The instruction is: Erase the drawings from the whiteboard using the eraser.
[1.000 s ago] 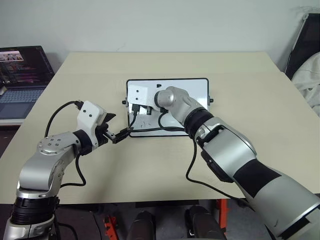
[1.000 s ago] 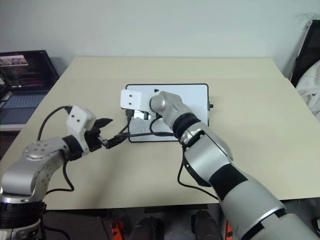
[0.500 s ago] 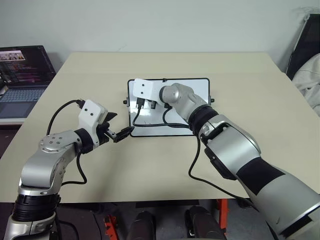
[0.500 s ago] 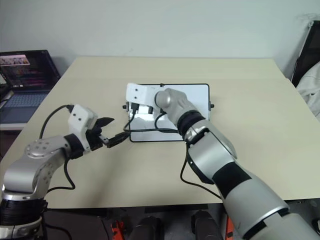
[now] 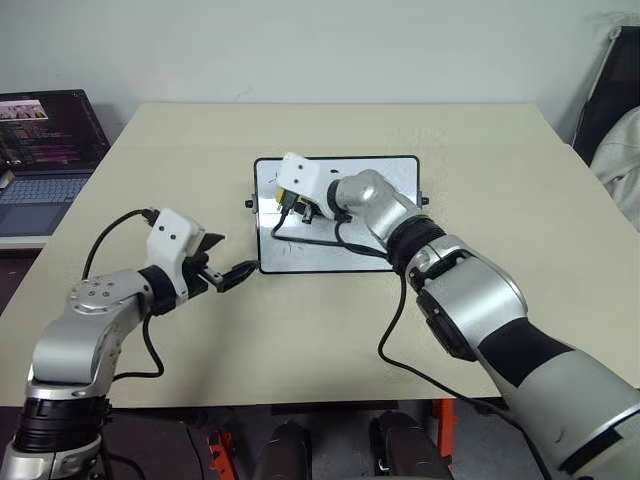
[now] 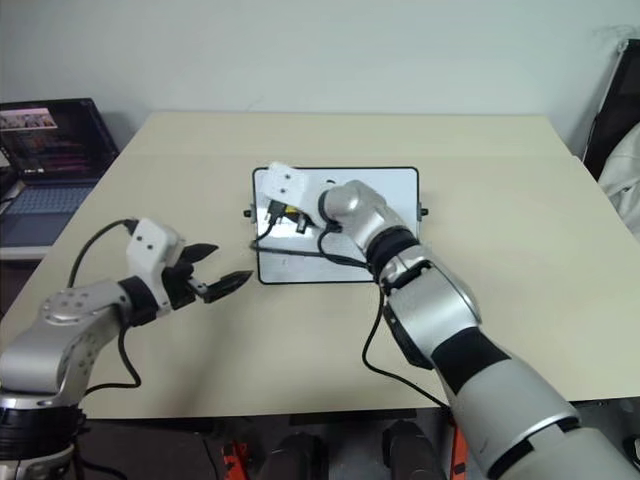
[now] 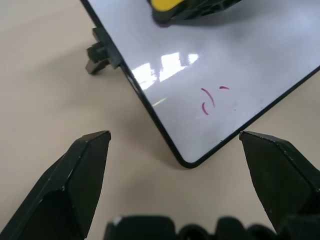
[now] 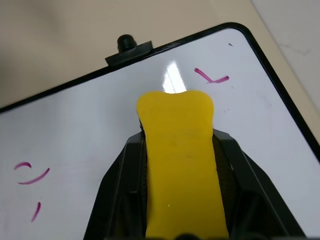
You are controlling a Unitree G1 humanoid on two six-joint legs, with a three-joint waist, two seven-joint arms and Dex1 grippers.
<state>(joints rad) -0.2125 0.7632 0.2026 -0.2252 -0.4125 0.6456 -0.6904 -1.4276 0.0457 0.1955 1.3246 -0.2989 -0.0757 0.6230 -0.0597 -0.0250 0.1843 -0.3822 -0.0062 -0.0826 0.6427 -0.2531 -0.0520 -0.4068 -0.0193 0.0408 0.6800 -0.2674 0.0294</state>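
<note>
Right wrist view: drawings (image 8: 211, 77) are illegible scribbles.

I see a beige table (image 5: 480, 180) carrying the whiteboard (image 5: 395, 175), which lies flat on it under my right gripper (image 5: 297, 207) and just ahead of my left gripper (image 5: 228, 272), whose fingers hang over bare tabletop just off the board's near left corner. The board's black frame and side knob (image 7: 97, 50) rest directly on the surface. Black cables from my arms trail down onto the table, one looping on the tabletop nearer me than my right gripper.
</note>
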